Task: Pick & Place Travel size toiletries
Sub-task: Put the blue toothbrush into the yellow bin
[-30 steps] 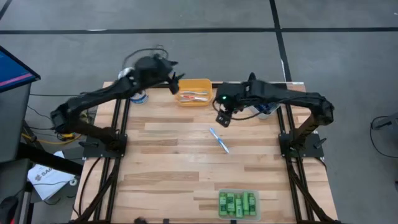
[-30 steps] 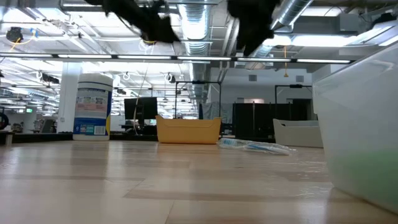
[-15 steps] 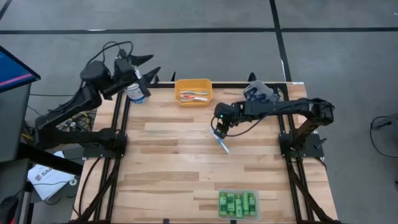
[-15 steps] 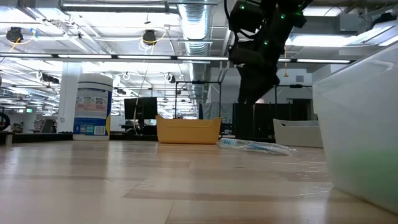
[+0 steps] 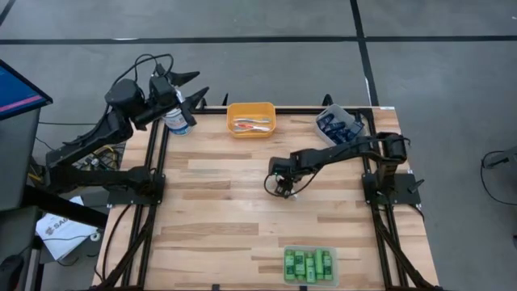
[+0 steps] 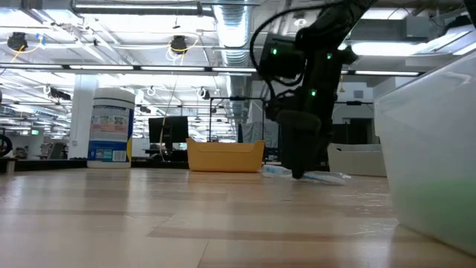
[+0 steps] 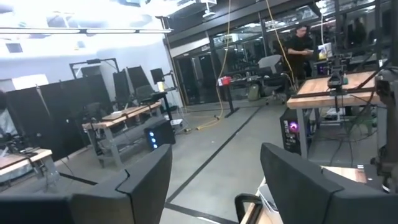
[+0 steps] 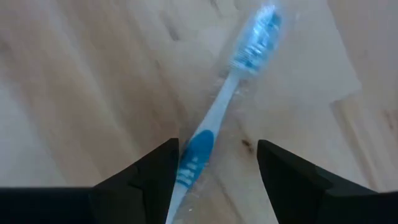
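Note:
A light-blue and white toothbrush in a clear wrapper lies flat on the wooden table near its middle. My right gripper points down over it, open, with one finger on each side of the handle and low at the table. In the high view the right gripper hides the toothbrush. My left gripper is open and holds nothing; it is raised beyond the table's far left corner, and the left wrist view shows its fingers apart against the room.
An orange bin with toothbrushes stands at the far edge. A grey bin with dark tubes is at the far right. A clear bin of green bottles sits at the near edge. A white canister stands at the far left corner.
My right gripper has come down from above the table, a little toward the near edge, until its fingers stand on either side of the toothbrush. My left gripper has drawn back from beside the orange bin toward the far left corner, rising, and then kept still.

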You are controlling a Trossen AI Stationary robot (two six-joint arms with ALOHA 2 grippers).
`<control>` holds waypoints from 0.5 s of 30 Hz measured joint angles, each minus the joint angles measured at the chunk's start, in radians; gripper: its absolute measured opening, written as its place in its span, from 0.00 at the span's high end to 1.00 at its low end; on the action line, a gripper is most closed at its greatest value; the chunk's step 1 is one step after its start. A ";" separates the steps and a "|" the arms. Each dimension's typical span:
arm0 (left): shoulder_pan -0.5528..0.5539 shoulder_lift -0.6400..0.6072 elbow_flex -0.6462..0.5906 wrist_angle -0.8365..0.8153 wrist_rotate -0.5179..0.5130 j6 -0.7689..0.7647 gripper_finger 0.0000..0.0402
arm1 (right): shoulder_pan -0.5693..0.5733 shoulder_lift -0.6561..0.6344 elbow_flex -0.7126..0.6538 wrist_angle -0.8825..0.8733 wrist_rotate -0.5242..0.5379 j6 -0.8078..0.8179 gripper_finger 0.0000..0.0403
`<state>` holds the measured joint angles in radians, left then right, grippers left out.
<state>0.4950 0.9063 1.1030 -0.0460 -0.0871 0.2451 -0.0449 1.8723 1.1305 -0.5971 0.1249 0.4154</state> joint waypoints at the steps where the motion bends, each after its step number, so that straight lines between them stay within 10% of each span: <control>1: 0.000 0.001 0.000 0.000 0.000 0.000 0.40 | -0.001 0.012 0.000 -0.002 -0.001 0.003 0.47; 7: 0.000 0.001 0.000 0.000 0.001 -0.045 0.41 | -0.006 0.056 0.008 -0.001 -0.063 0.008 0.50; 15: 0.000 0.001 0.000 0.001 0.001 -0.048 0.42 | -0.027 0.027 0.003 -0.016 -0.090 0.005 0.85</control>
<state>0.4946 0.9070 1.1030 -0.0453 -0.0860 0.1969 -0.0722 1.8995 1.1337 -0.6127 0.0348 0.4205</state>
